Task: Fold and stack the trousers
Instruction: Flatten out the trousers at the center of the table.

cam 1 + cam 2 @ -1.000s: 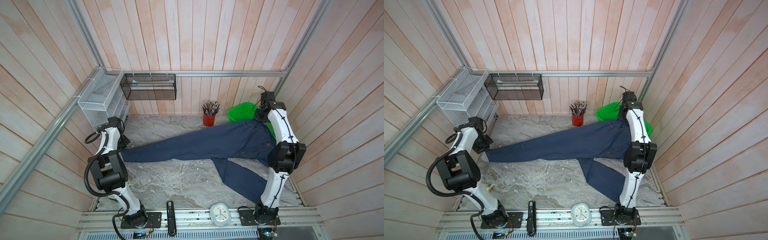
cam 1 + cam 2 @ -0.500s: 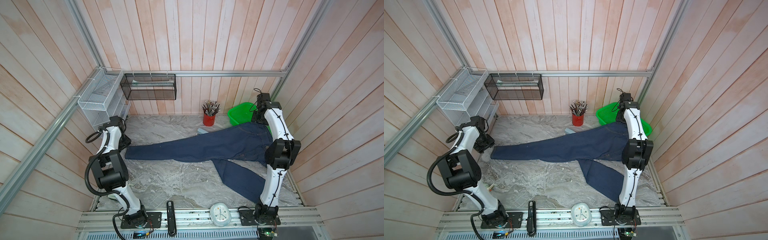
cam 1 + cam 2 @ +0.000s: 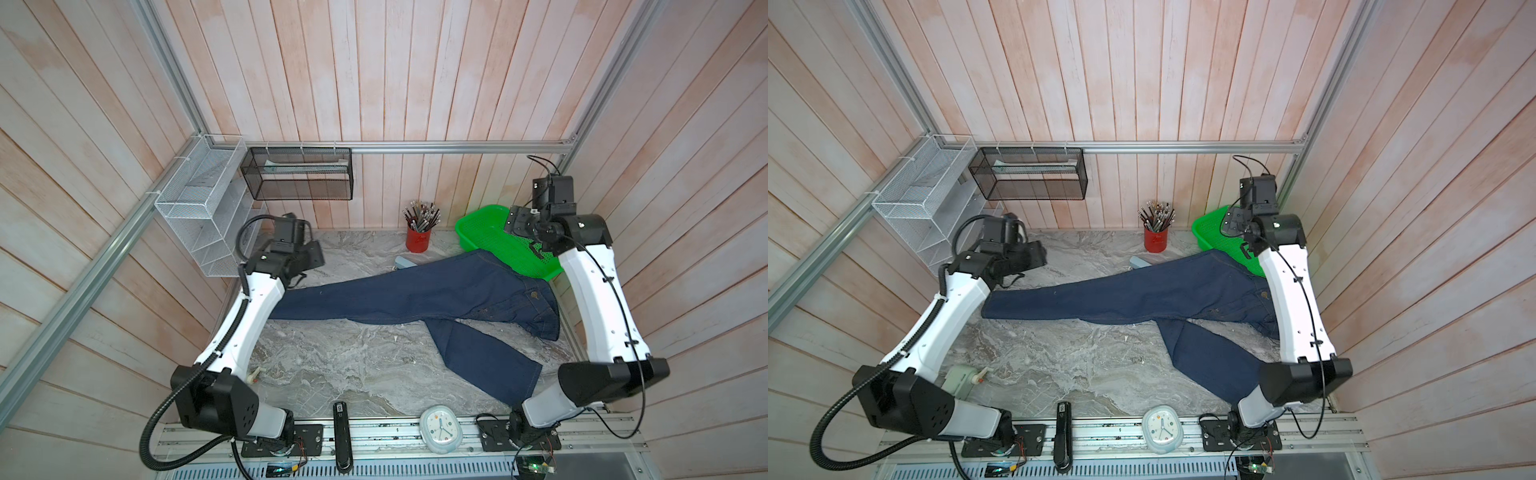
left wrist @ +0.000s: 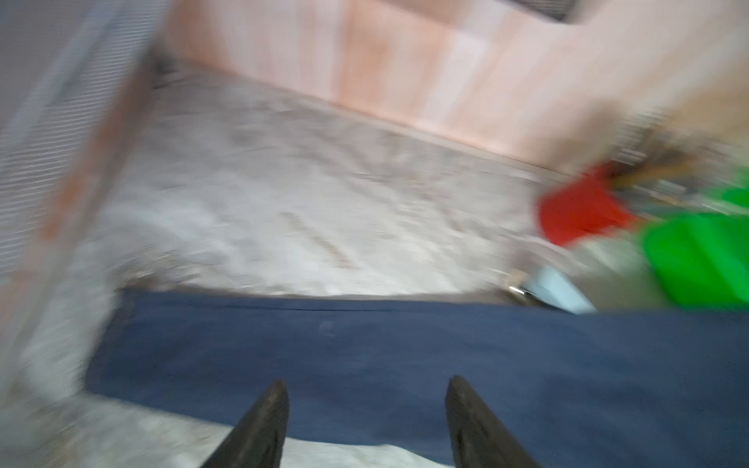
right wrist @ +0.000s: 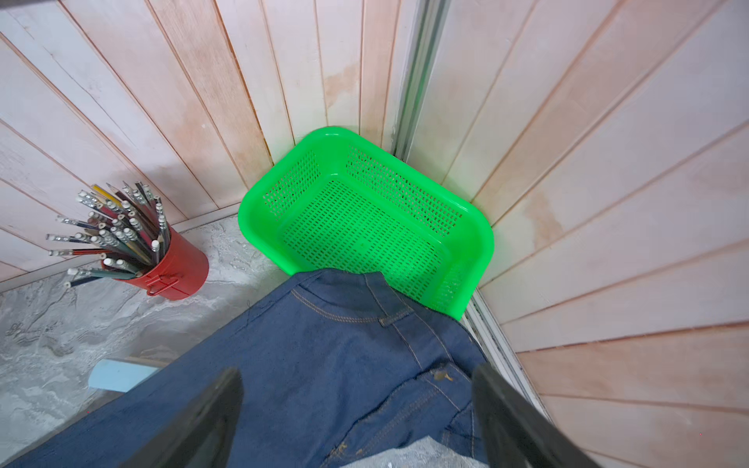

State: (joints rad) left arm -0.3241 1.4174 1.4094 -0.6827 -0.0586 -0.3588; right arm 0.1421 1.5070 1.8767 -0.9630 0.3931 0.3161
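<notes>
Jeans [image 3: 415, 293] lie released across the worktop [image 3: 340, 365], one leg straight, waistband lapping the green basket [image 3: 484, 232], now that I've opened the left gripper [image 4: 367, 381] and right gripper [image 5: 356, 368], both empty above the denim, so folding can start.

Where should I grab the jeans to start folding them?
Probably the hem of the splayed leg of the jeans, from above at its open end: it lies flat on the table, apart from the other leg, and could be swung over onto it.
</notes>
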